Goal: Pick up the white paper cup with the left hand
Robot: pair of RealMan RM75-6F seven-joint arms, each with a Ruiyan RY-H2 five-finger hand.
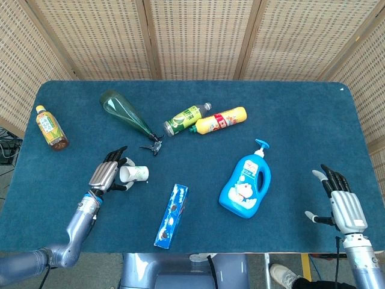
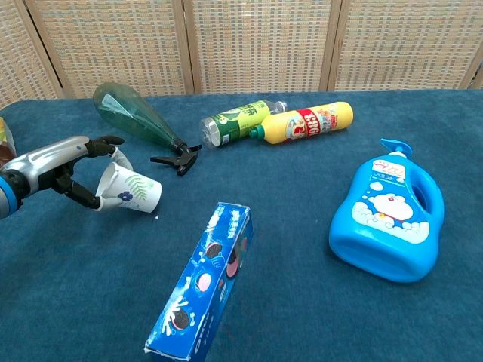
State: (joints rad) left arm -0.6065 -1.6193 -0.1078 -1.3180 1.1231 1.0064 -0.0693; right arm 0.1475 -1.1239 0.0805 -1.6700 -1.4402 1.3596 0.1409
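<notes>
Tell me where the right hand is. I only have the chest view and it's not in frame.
Observer: Head view shows the right hand by the table's near right corner, fingers spread, holding nothing.
Operator: Anything further left than the left hand? My frame cuts off there.
Observer: A tea bottle with a yellow cap sits near the table's left edge, well apart from the left hand that holds the white paper cup.
</notes>
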